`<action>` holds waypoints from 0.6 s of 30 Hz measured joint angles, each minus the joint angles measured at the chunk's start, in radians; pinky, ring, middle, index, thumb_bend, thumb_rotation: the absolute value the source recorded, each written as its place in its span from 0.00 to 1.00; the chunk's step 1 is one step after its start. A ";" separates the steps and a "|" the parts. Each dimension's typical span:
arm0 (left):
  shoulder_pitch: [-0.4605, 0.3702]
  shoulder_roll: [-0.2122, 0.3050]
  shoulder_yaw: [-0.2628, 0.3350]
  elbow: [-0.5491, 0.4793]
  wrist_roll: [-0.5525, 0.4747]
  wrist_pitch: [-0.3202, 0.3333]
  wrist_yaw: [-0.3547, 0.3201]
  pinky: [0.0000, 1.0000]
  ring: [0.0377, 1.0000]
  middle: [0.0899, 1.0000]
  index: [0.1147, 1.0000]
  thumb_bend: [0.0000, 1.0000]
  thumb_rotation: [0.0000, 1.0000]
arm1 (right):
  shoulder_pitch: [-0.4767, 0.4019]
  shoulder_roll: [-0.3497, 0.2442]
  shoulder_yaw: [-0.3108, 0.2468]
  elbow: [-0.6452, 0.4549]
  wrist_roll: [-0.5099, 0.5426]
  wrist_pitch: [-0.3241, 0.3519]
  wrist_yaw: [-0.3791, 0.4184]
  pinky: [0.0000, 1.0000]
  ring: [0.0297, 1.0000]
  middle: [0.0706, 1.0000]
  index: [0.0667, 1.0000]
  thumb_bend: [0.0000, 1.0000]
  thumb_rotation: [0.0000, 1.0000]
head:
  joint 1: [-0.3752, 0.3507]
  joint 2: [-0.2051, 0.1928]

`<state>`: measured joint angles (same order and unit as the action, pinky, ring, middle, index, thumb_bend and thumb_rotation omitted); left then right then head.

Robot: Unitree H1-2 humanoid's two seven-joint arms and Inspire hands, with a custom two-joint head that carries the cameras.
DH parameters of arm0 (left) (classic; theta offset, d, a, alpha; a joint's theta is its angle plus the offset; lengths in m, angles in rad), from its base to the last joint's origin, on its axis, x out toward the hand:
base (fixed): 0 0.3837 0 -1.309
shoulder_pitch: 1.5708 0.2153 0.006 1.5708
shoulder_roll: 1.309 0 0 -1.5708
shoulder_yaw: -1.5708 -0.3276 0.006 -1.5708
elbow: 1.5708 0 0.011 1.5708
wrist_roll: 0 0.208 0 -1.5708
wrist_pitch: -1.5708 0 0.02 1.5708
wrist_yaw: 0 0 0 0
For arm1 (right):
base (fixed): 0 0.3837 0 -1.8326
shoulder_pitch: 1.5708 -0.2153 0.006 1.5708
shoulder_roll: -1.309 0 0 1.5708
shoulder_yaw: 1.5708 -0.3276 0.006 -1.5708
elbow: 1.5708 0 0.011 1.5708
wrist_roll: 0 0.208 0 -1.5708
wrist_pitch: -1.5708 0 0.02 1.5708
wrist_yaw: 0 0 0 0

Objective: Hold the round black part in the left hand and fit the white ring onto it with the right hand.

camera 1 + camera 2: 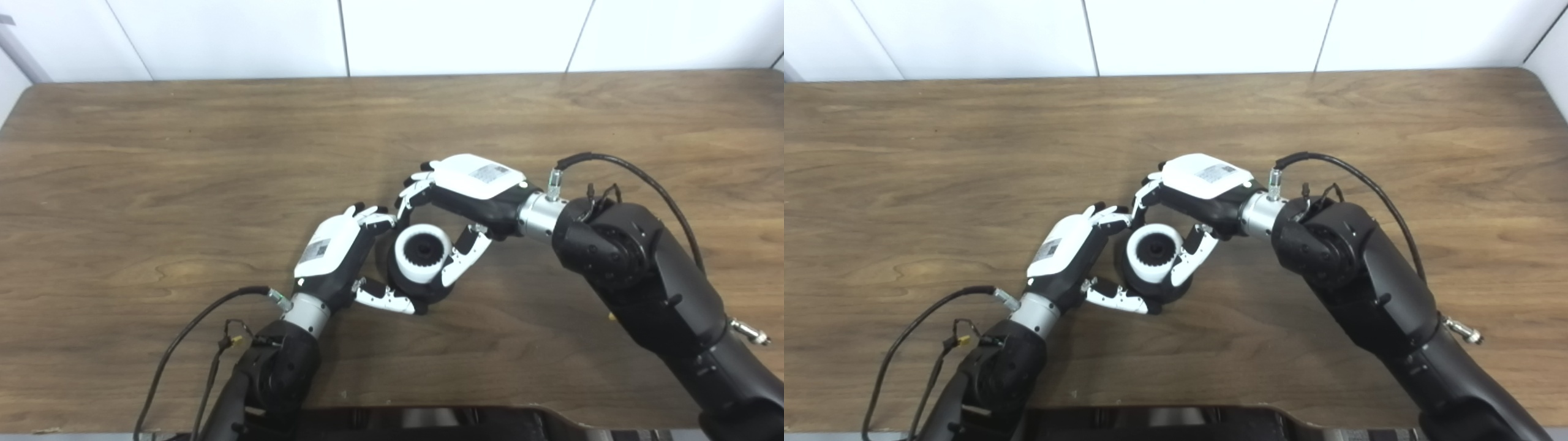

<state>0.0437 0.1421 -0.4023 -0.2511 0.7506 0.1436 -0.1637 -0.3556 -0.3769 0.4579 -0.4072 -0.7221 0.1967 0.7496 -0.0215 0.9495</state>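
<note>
The round black part (409,290) rests low over the wooden table (184,153), cradled by my left hand (343,257), whose thumb curls under its front and whose fingers wrap its far side. The white ring (422,252) sits on top of the black part, its toothed black centre showing. My right hand (465,202) reaches in from the right, thumb (462,260) against the ring's right side and fingers (411,193) arched over its far edge. In the right eye view the ring (1153,252) and black part (1145,288) look the same.
Black cables loop from both wrists, one near the left forearm (202,324) and one arching above the right forearm (637,177). A dark edge of the robot body (429,422) lies along the bottom. White wall panels stand behind the table's far edge.
</note>
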 measured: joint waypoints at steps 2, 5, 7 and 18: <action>0.000 0.000 0.000 0.000 0.000 0.000 0.000 1.00 0.89 0.77 0.41 0.52 0.06 | -0.001 0.000 -0.010 -0.004 -0.002 0.002 0.006 1.00 0.95 0.85 0.75 1.00 0.43 | 0.000 -0.003; -0.001 0.001 0.000 0.000 0.000 -0.001 0.001 1.00 0.89 0.77 0.41 0.52 0.06 | -0.010 0.000 -0.025 -0.010 -0.003 0.007 0.012 1.00 0.95 0.86 0.75 1.00 0.43 | 0.000 -0.006; -0.001 0.001 0.000 0.000 0.000 -0.001 0.002 1.00 0.89 0.77 0.41 0.52 0.06 | -0.024 0.001 -0.035 -0.019 -0.002 0.019 0.021 1.00 0.95 0.87 0.75 1.00 0.42 | -0.002 -0.009; -0.002 0.005 0.000 0.006 0.000 -0.009 0.008 1.00 0.88 0.76 0.41 0.52 0.06 | -0.109 -0.023 -0.099 -0.109 0.033 0.088 0.111 1.00 0.95 0.87 0.71 1.00 0.39 | -0.005 -0.025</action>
<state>0.0416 0.1470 -0.4022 -0.2452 0.7509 0.1343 -0.1555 -0.4646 -0.3997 0.3588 -0.5160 -0.6891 0.2845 0.8605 -0.0261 0.9250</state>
